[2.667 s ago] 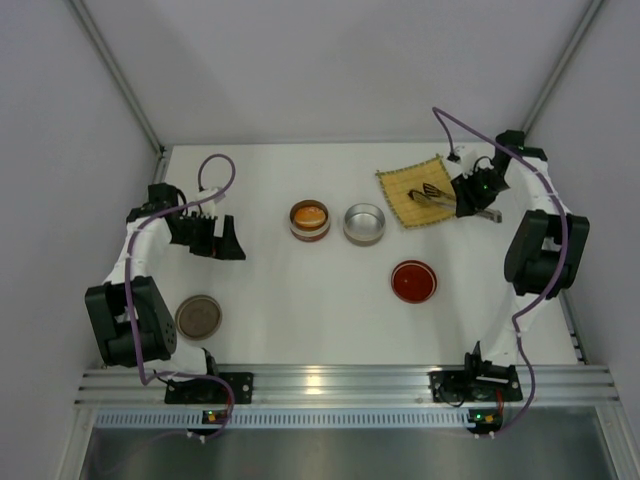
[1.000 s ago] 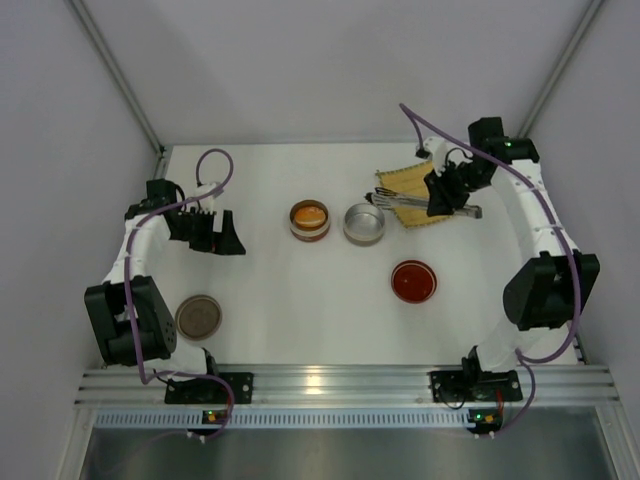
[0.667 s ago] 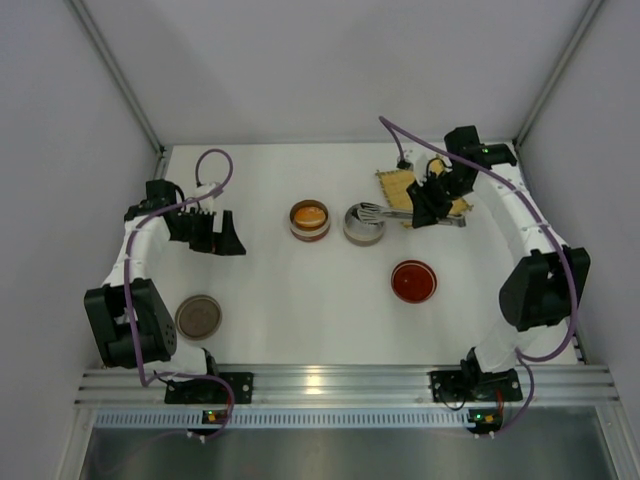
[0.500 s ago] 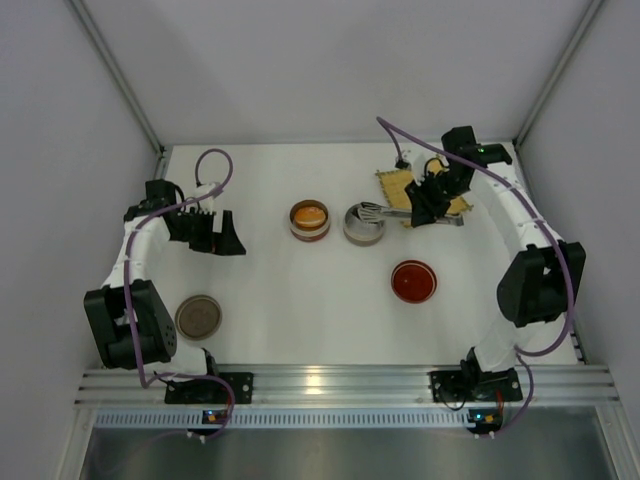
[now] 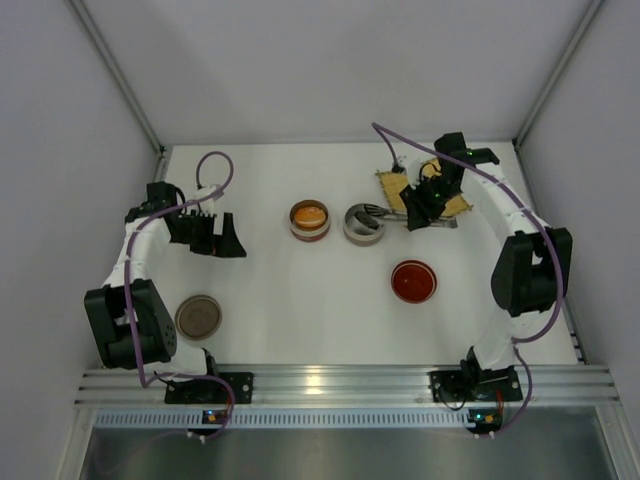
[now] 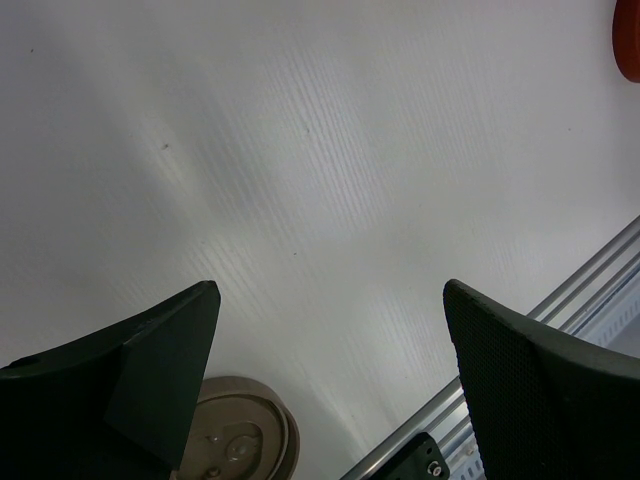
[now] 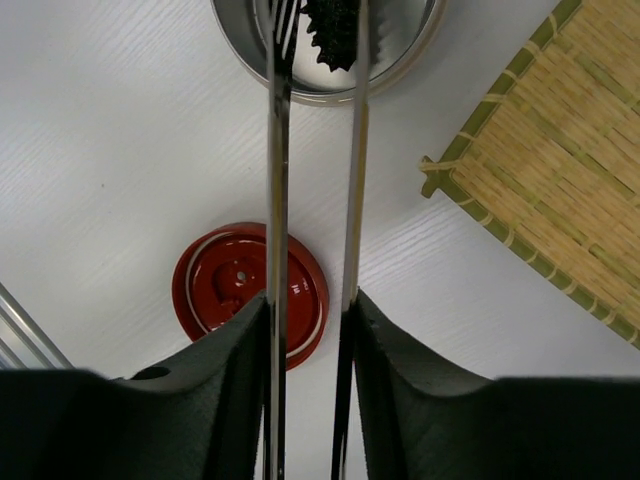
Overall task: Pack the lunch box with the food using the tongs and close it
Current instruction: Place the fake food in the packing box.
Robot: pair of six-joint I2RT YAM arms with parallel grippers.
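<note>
Yellow woven mat (image 5: 392, 183) (image 7: 560, 190): lies flat on the white table (image 5: 300, 300) (image 6: 300, 150), set diagonally, with a green-stitched border. Aluminium rail (image 5: 340, 385): runs along the table edge on the near side, well apart from the mat. Grey wall panels (image 5: 330, 70): stand near the mat, on its far side.

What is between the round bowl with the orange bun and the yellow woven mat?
A round silver metal tin sits between them, as the top view shows.
</note>
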